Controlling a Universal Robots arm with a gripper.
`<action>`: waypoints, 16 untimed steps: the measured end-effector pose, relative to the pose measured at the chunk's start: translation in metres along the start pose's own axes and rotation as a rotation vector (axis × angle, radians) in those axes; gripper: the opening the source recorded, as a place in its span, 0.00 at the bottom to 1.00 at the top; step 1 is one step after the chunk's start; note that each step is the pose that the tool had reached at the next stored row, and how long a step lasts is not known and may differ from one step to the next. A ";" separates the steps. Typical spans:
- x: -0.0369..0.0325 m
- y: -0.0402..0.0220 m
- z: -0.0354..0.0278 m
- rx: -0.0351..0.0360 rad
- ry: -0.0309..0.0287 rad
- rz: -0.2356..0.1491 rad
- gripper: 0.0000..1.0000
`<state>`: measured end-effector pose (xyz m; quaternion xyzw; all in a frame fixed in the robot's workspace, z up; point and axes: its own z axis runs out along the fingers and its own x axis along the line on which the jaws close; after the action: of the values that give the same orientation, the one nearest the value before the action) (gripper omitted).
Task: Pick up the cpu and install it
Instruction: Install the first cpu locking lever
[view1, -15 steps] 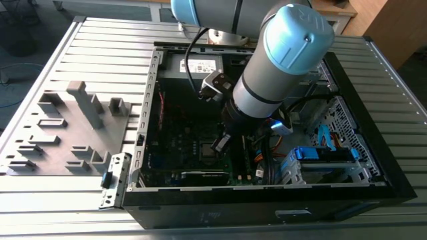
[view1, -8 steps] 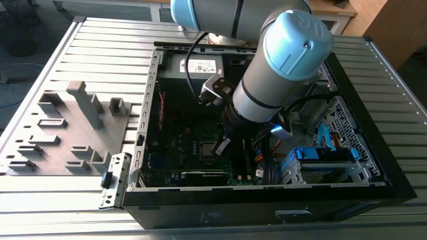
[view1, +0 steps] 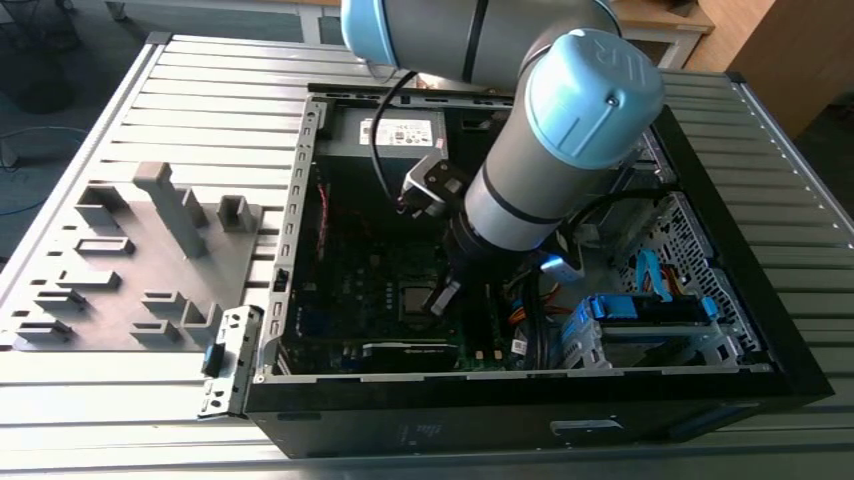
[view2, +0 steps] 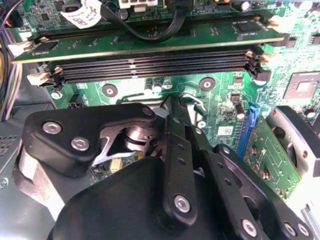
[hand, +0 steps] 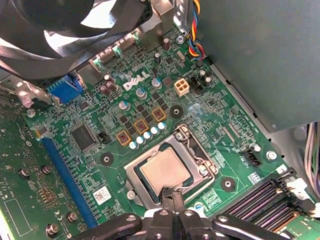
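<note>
Cpu (hand: 164, 171) flush within socket frame (hand: 199, 150)

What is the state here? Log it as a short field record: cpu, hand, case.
cpu: silver-topped chip lying in the motherboard socket, seen in the first wrist view
hand: right at the cpu's edge; contact cannot be told
arm: reaching down into the case
case: open computer case on a slatted table
memory: one stick seated in its slot

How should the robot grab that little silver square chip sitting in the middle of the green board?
Probably by two opposite edges, from straight above. The cpu lies flat in its socket frame, top face up, with raised parts all around, so sideways reach looks blocked. The gripper is right at its edge.
</note>
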<state>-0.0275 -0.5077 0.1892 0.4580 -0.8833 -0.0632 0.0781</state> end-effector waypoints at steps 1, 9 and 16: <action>0.0000 -0.0001 0.0004 0.0001 0.0004 0.000 0.11; -0.0008 -0.0015 0.0031 0.0001 0.0001 0.000 0.11; -0.0018 -0.0029 0.0033 0.0001 0.0002 0.000 0.11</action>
<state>-0.0248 -0.5077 0.1853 0.4580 -0.8833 -0.0631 0.0782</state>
